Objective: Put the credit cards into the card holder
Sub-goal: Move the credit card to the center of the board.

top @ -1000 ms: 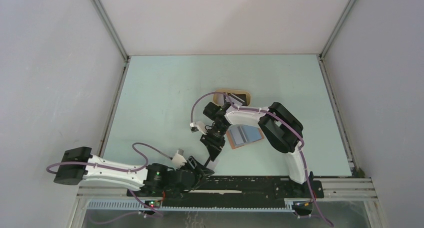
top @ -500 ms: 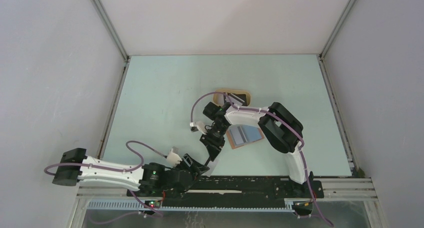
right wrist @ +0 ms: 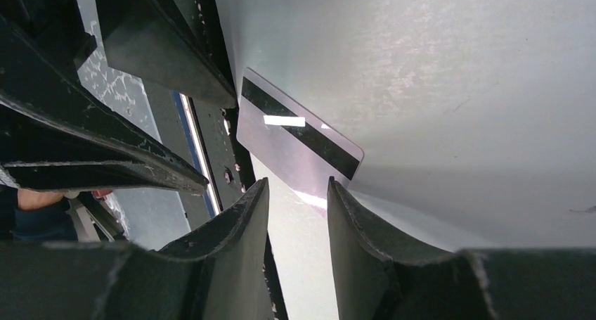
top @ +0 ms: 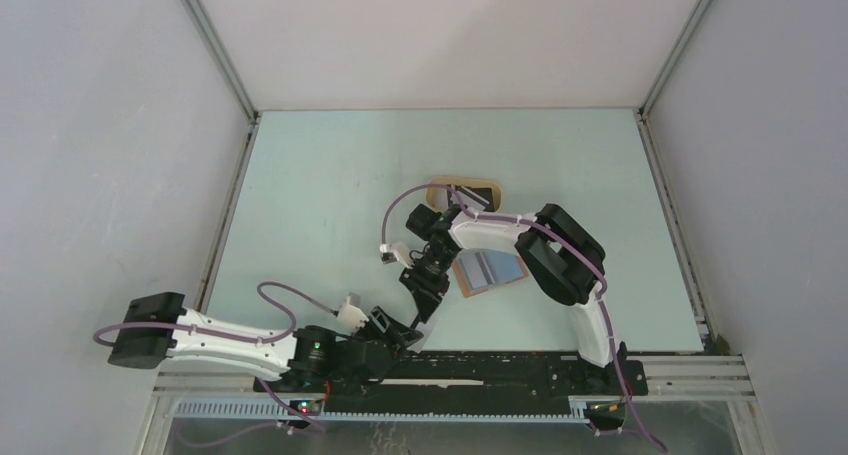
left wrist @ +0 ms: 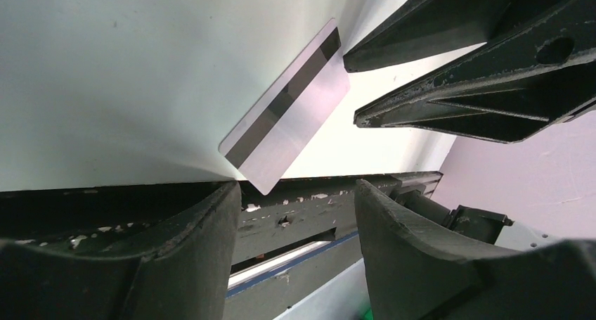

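Card (left wrist: 288, 133): yours to pocket yet, counter's (top: 350, 175) 6 o'clock edge
Holder (top: 488, 272): open
Left tool (left wrist: 296, 193): apart, empty
Right tool (right wrist: 298, 186): apart, empty

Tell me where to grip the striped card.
Take the card by its near corner, which reaches the table edge at the rail, coming in low from that side. It seems to lie flat, so pinching from above would likely find nothing.

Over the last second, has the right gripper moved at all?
No. In the top view the right gripper sits at the same spot, just left of the card holder, which has not shifted either.
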You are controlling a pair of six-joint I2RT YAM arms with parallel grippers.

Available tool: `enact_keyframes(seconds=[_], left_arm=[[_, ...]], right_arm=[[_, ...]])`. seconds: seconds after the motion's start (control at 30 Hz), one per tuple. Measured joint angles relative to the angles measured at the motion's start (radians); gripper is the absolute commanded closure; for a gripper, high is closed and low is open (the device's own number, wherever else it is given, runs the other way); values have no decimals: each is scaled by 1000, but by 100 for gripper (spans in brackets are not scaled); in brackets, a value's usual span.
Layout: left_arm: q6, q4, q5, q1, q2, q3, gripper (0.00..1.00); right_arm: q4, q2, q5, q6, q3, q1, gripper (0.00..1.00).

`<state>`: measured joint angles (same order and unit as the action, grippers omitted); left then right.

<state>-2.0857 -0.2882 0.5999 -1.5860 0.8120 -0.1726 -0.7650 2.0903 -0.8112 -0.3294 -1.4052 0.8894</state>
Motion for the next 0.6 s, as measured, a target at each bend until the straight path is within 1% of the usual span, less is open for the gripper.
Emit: enact_keyframes(seconds=[0.33,0.6], left_arm=[[0,80,3,1,67,-8,34],[0,93,3,2,80,-13,34]], right_arm=[[10,0,-21,22,16,-8,56],[10,1,-21,26,17,-13,56]])
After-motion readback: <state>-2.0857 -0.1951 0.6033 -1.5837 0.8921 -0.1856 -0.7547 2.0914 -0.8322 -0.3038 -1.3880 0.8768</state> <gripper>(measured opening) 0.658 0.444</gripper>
